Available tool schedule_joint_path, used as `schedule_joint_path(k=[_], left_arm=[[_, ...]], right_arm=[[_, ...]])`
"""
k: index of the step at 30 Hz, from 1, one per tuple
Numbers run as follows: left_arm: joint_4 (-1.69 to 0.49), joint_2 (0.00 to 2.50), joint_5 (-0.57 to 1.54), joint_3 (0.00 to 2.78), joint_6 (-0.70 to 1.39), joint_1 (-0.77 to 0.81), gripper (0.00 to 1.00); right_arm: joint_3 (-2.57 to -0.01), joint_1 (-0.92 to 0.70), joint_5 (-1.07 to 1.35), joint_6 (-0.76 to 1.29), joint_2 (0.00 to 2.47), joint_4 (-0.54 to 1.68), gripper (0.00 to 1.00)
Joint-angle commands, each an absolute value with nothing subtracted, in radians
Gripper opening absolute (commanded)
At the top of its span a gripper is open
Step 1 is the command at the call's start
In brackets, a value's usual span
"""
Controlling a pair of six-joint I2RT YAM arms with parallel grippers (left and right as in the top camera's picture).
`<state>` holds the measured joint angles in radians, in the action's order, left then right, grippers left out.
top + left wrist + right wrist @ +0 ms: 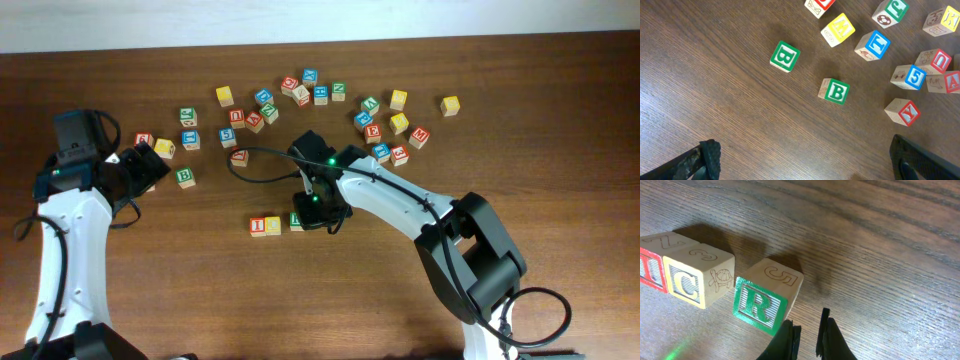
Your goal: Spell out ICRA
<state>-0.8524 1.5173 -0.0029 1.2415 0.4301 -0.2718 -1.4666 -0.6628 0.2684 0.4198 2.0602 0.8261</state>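
right claw (807,324) almost closed, empty, beside r cube (760,305); left claw (804,152) wide, empty, above bare table (715,100)

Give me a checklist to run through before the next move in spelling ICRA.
1. I block and C block side by side: ok.
2. R block squared up with the C block: ok, it sits straight.
3. Right gripper not holding the R block: ok, shut beside it.
4. Left gripper open and empty: ok.
5. A block in sight: ok, in the left wrist view.
6. A block free to grasp: cannot tell, neighbouring blocks crowd it at the picture's edge.
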Motion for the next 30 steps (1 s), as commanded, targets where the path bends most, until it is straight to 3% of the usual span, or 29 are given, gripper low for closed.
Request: schedule_joint_path(k=[1, 30], left_arm=[[-0.854, 1.52, 0.004, 1.245, 0.432, -0.278, 0.99], [-0.854, 1.52, 0.004, 1.245, 0.432, -0.278, 0.99]], right_arm=[[-1.457, -0.669, 0.281, 0.428, 2.069, 0.827, 0.09], [-1.457, -0.668, 0.168, 0.427, 2.069, 0.821, 0.09]])
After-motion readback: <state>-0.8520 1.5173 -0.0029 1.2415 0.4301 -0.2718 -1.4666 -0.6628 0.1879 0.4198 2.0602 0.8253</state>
